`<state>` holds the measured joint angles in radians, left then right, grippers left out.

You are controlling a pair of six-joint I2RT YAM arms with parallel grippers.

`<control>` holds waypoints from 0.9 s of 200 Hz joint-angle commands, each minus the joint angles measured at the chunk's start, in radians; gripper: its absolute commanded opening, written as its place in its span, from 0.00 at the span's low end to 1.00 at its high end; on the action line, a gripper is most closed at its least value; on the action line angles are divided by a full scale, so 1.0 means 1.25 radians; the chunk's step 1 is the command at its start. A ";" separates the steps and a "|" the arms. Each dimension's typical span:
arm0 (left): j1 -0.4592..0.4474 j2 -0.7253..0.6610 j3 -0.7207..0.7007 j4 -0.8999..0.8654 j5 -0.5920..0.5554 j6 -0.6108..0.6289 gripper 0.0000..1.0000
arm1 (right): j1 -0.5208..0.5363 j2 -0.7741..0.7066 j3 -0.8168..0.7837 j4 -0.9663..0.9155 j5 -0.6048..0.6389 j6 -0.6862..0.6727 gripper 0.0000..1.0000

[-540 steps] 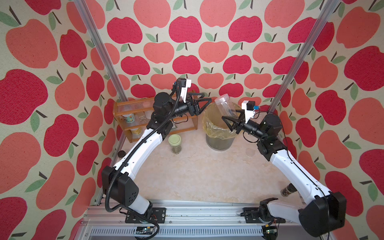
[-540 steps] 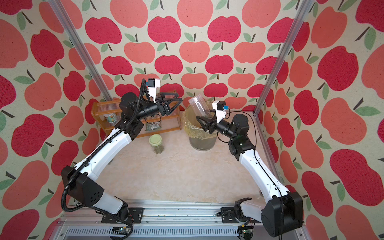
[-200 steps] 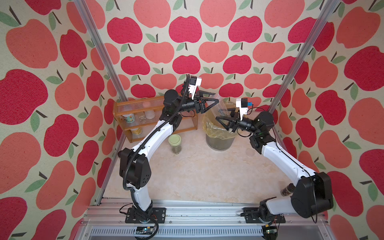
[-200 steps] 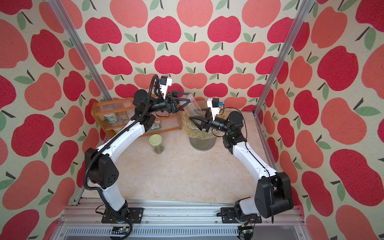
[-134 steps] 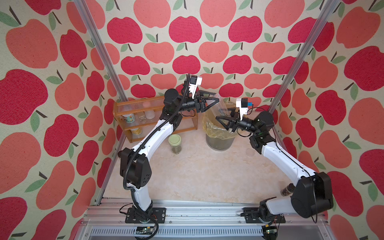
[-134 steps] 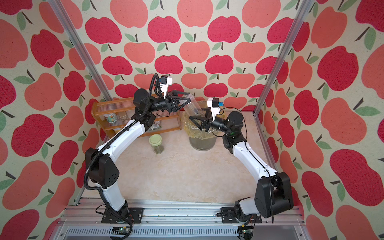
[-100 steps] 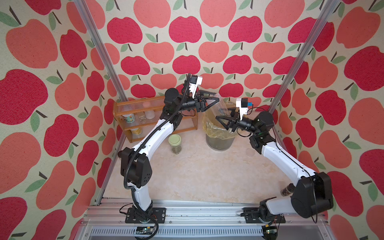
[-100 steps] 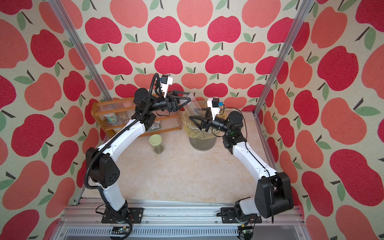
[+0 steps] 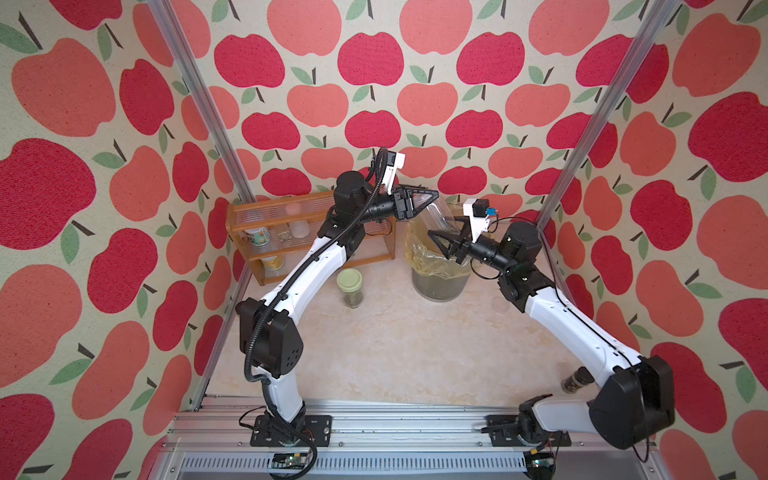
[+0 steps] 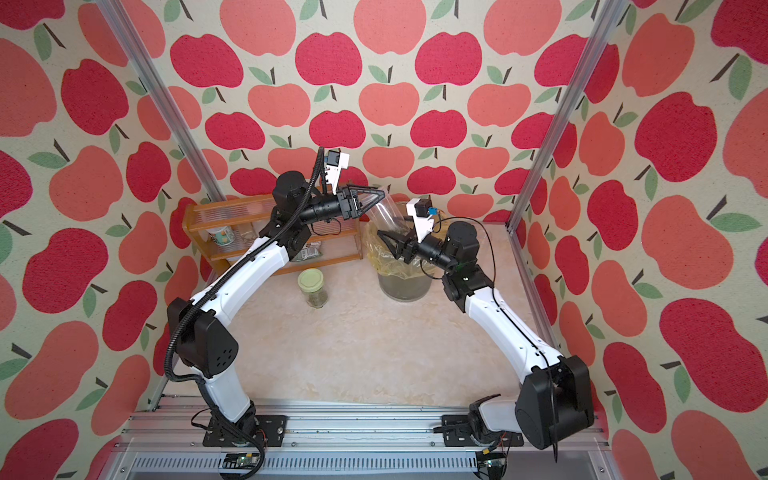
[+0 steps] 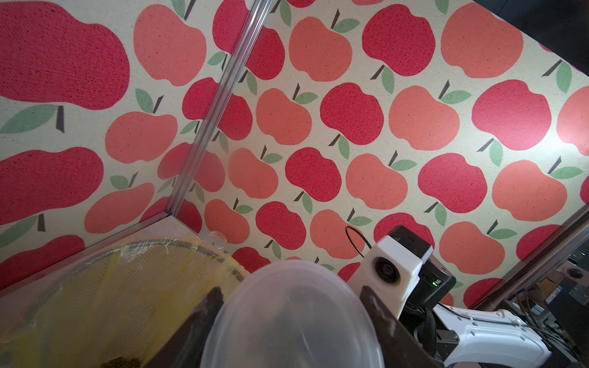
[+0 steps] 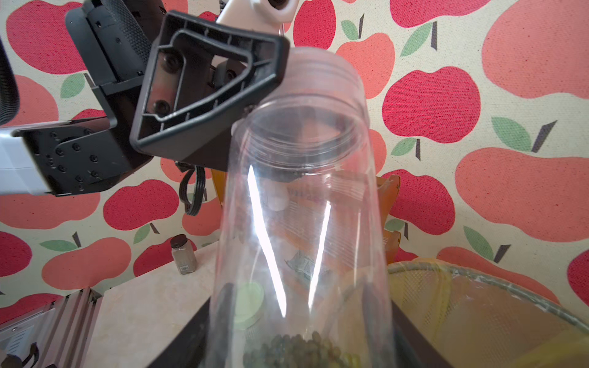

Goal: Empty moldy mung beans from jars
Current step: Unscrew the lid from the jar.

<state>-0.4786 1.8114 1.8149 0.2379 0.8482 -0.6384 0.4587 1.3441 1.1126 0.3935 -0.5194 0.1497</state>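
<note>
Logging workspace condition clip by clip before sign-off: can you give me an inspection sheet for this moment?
Surface: beige marbled table; no spill seen.
Job's things: tall clear jar held tilted above the yellow-lined mesh bin, mung beans at its lower end; green-lidded jar standing closed on the table.
Clutter: wooden rack with tubs; dark-capped jar by the right arm's base.
Grippers: left gripper shut on the jar's top end; right gripper shut on its lower end.
Cables: black conduit along the left arm; thin wire looped at the right wrist.
Surroundings: apple-print walls, aluminium posts.
</note>
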 commanded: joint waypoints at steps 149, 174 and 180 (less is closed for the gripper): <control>-0.057 0.065 0.315 -0.499 -0.433 0.034 0.56 | 0.097 -0.026 0.070 -0.072 0.378 -0.193 0.37; -0.061 0.099 0.381 -0.547 -0.444 0.030 0.56 | 0.104 -0.029 0.080 -0.095 0.431 -0.218 0.37; -0.061 0.110 0.398 -0.561 -0.445 0.030 0.56 | 0.104 -0.030 0.079 -0.093 0.436 -0.224 0.37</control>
<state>-0.5713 1.9007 2.2253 -0.3649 0.4011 -0.6151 0.5831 1.3426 1.1770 0.2974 -0.0849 -0.0643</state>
